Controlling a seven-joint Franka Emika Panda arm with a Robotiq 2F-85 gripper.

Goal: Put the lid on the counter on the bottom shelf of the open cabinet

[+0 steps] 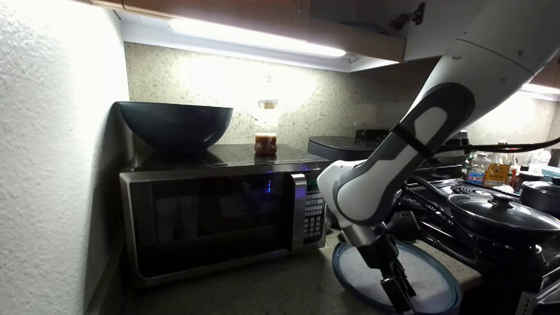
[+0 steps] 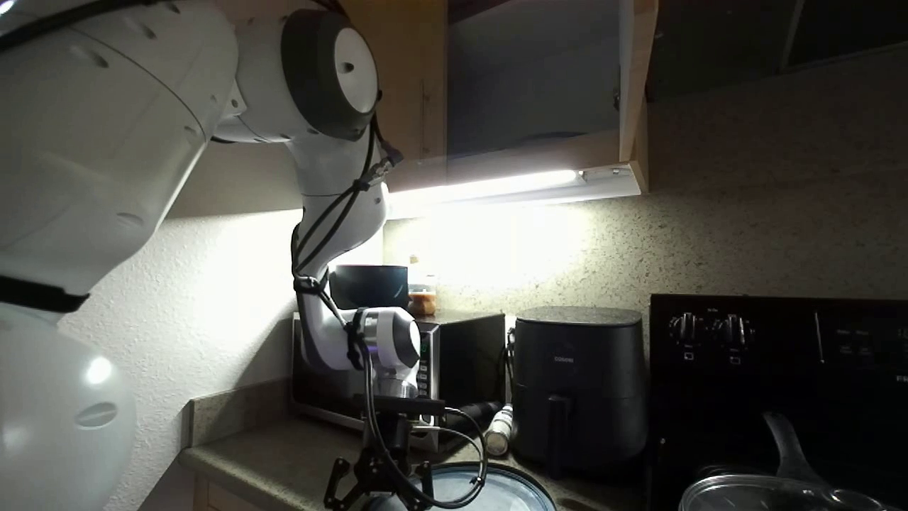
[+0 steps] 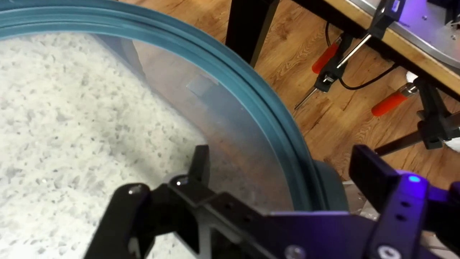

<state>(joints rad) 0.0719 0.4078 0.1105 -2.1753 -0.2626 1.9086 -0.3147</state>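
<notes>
Foremost, my gripper (image 3: 281,164), jaws apart, brackets the rim of the lid (image 3: 151,108), which rests on the counter (image 1: 262,291) and juts past its edge, presumably offering me a free grip for lifting toward the open cabinet (image 2: 532,78) overhead

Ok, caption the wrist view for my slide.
Open tool at the edge of a blue-rimmed lid overhanging the counter, wooden floor below.

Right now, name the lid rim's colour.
The lid's rim is muted teal-blue, clearest in the wrist view.
</notes>
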